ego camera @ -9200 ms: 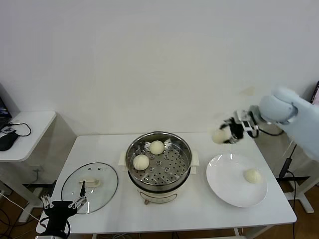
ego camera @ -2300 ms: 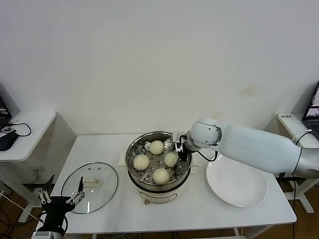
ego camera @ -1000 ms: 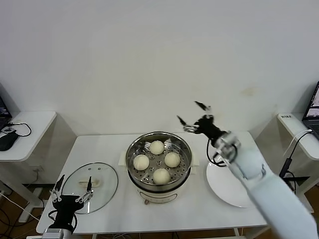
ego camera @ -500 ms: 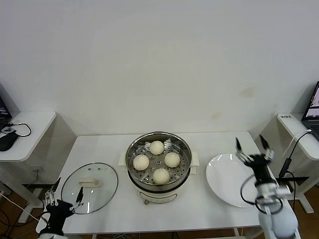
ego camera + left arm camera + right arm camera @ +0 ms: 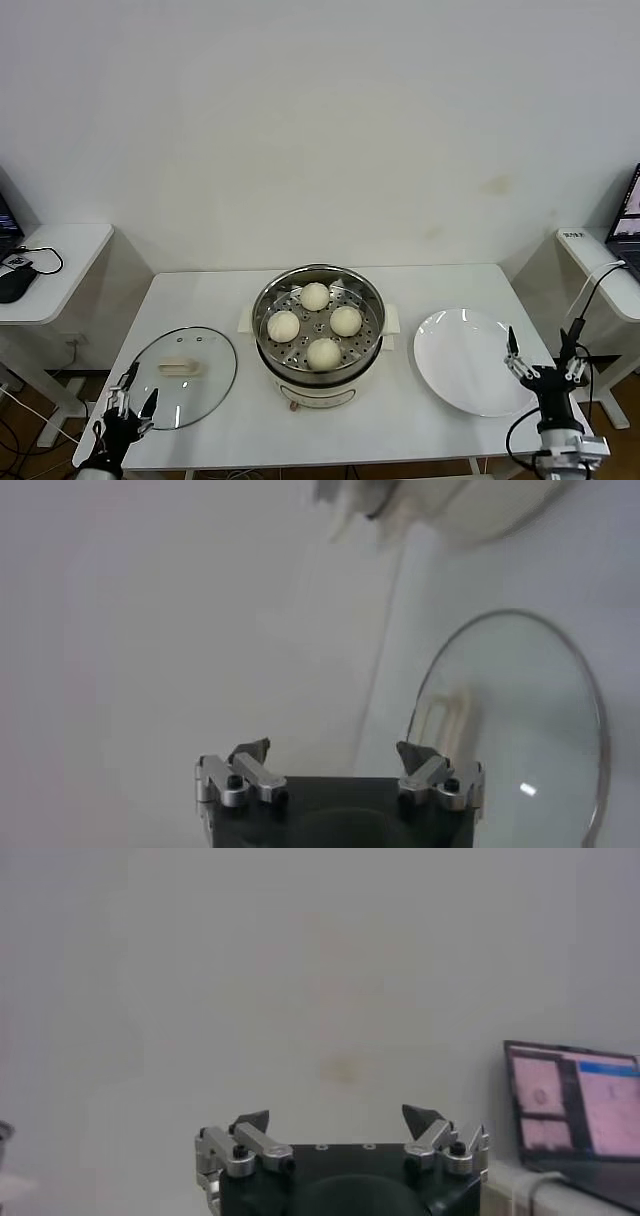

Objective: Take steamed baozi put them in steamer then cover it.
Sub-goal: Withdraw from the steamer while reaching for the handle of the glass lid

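Note:
Four pale baozi lie in the steel steamer on its white pot base: one at the back, one at the left, one at the right, one at the front. The glass cover with its cream handle lies flat on the table left of the steamer, also in the left wrist view. My left gripper is open and empty at the cover's front-left edge. My right gripper is open and empty by the table's front right corner.
A flat white plate lies bare right of the steamer. A side table with a mouse stands at the far left. A laptop screen stands at the far right. The wall is behind the table.
My right arm has left the steamer and moved to the front right beside the plate, open and empty. My left gripper has sunk a little lower at the front left.

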### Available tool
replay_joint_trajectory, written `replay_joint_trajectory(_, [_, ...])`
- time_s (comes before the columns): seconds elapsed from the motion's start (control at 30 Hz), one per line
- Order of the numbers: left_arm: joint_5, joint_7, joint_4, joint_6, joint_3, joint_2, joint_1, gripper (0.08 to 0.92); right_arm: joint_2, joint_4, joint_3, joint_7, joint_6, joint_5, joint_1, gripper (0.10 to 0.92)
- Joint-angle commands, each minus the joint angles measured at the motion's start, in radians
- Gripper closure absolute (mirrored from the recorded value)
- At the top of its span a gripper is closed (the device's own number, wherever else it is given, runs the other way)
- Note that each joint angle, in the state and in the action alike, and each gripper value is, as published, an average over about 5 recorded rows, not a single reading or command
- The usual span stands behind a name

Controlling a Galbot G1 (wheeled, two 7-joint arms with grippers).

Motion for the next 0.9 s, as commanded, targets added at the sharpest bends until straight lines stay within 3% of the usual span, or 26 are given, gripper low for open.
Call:
replay_joint_trajectory(0.03, [0.201,-0.023,0.168,-0.023,0.047,0.059,-0.155,0.177,0.041,0.012,0.034,0.002,0.019,-0.021,-0.07,0.202])
replay_joint_trajectory(0.9, [0.19,-0.01,0.385,-0.032,0.189,0.087,-0.415,0.177,0.083,0.036,0.034,0.002,0.025,-0.052,-0.103,0.203])
